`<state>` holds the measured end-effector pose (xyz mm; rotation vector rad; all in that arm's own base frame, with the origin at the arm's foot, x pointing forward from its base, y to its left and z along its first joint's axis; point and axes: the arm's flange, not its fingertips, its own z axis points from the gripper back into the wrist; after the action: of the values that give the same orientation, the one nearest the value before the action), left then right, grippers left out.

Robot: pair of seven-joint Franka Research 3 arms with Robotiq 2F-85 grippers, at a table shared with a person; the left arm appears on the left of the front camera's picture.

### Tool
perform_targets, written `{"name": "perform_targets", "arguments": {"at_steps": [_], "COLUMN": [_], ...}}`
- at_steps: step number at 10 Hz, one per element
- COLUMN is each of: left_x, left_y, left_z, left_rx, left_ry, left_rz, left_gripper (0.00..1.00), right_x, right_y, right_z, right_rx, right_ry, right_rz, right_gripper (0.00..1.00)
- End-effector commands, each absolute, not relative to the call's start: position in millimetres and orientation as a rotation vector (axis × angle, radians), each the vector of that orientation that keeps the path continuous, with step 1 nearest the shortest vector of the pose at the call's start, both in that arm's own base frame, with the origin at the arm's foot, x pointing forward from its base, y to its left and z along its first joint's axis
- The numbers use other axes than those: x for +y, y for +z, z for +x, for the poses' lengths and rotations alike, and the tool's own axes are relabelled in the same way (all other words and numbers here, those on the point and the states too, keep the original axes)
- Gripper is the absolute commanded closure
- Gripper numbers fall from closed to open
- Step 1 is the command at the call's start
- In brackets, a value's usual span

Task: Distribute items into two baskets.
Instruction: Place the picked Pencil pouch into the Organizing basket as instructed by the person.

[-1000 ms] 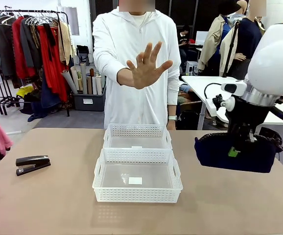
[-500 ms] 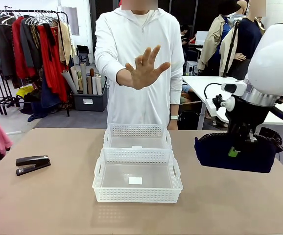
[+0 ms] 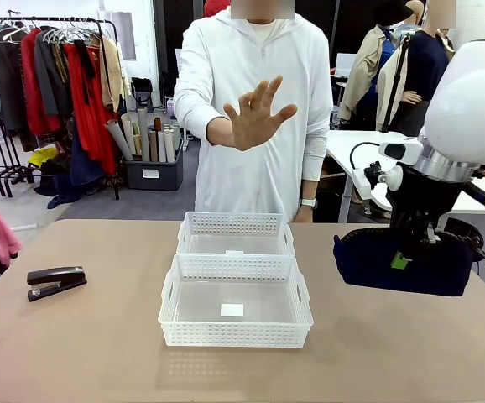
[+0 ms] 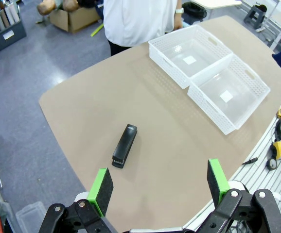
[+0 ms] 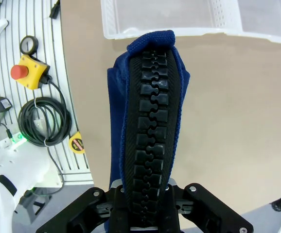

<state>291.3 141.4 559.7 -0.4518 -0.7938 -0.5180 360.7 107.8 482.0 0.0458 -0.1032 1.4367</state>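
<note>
The big basket (image 3: 236,334) sat in the middle of the table (image 3: 100,357). It was white with little holes in its sides, and a small white label (image 3: 232,310) lay on its floor. The small basket (image 3: 234,223) stood touching the big basket's far side, lined up with it.

To the right of the big basket, the right gripper (image 3: 402,257) pointed down. Its fingers were squeezed tight on the top of the dark blue pouch (image 3: 368,264). The pouch hung long and sideways under them, a little apart from the big basket's right wall. In the right wrist view, the black zipper ran down the middle of the pouch (image 5: 150,97), and its far end pointed at a basket wall.

Well to the left of the big basket, the black stapler (image 3: 55,281) lay flat on the table by itself.

In the left wrist view, the left gripper (image 4: 158,183) was high up, left of the big basket (image 4: 218,121), and looked down at the stapler (image 4: 125,145). Its fingers (image 4: 101,187) were wide apart and held nothing. The small basket (image 4: 167,63) showed there too.

Behind the small basket, on the far side from the big basket, a person in a white top stood. One hand (image 3: 255,117) was up with the palm open, facing the robot.
</note>
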Motion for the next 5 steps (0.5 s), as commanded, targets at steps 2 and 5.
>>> {"name": "perform_targets", "arguments": {"at_steps": [2,5], "left_x": [141.9,141.9], "left_y": [560.1,560.1], "left_z": [292.2,292.2], "left_rx": [-0.804,-0.804], "left_ry": [-0.528,-0.528], "left_rz": [-0.462,-0.462], "left_gripper": [0.00,0.00], "right_x": [107.2,107.2], "right_y": [483.4,483.4], "right_z": [360.2,360.2], "right_rx": [-0.107,-0.107], "right_ry": [1.436,1.436], "right_rz": [0.044,0.044], "right_gripper": [1.00,1.00]}}
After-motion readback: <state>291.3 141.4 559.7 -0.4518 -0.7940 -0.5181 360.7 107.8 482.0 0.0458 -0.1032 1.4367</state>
